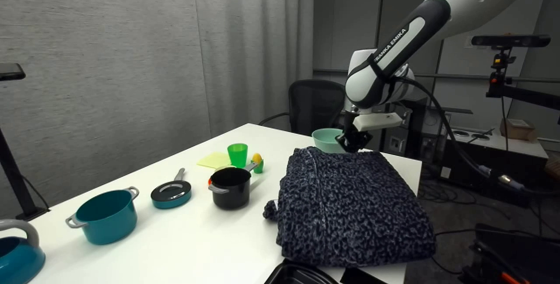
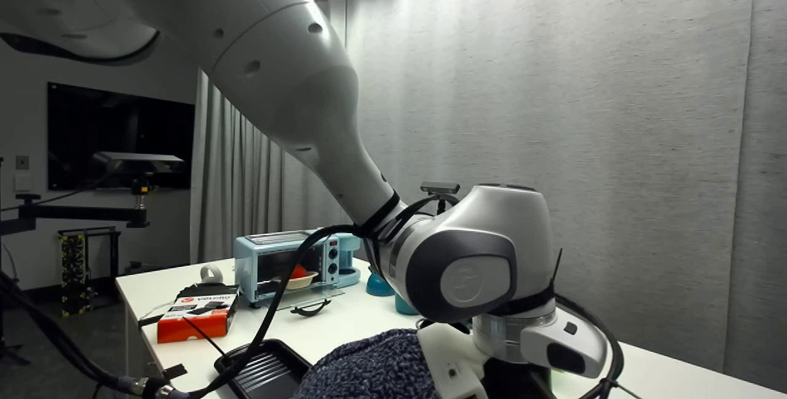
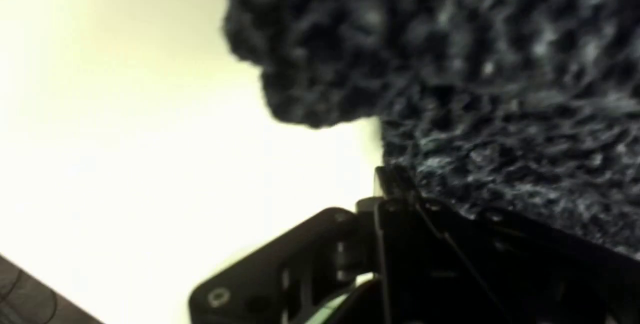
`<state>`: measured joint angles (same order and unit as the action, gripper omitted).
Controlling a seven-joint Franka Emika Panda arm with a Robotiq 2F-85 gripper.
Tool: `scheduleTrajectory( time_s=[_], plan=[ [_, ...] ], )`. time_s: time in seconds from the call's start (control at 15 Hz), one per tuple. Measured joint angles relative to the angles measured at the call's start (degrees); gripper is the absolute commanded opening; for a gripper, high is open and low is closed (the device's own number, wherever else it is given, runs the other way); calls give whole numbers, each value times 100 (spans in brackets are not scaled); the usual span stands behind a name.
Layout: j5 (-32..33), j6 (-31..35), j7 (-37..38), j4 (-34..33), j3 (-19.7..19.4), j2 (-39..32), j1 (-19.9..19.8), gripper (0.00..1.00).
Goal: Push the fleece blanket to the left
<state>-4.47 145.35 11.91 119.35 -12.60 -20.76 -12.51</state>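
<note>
The fleece blanket point(image 1: 350, 205) is dark navy, shaggy and folded into a thick stack near the table's edge. It also shows in an exterior view point(image 2: 369, 368), partly hidden by the arm, and fills the right of the wrist view point(image 3: 510, 64). My gripper point(image 1: 349, 147) points down at the blanket's far edge. In the wrist view the fingers point(image 3: 396, 179) are together, with no cloth seen between them. Their tips are right beside the blanket's side and look to touch it, with bare white table on the other side. In an exterior view the fingertips are out of frame.
A mint bowl point(image 1: 327, 140) stands close behind the gripper. A black pot point(image 1: 230, 190), green cup point(image 1: 237, 155), teal pan point(image 1: 171, 195) and teal pot point(image 1: 105, 218) stand beside the blanket. A black tray point(image 2: 270, 371), red-white box point(image 2: 200, 319) and toaster oven point(image 2: 283, 264) are further along.
</note>
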Motion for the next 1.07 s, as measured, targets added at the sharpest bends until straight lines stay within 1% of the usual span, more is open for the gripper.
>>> scheduleTrajectory(
  time_s=[0.2,0.4,0.53,0.87,1.07],
  plan=[
    [295,-171,22,-1,-357,169,-16,0],
    [441,-453,22,154,-581,410,-51,0],
    [474,-692,5,397,-609,612,-55,0],
    [430,-1545,-31,1065,-487,1101,-54,0],
    [432,-1746,-103,1388,-438,1291,-53,0]
  ],
)
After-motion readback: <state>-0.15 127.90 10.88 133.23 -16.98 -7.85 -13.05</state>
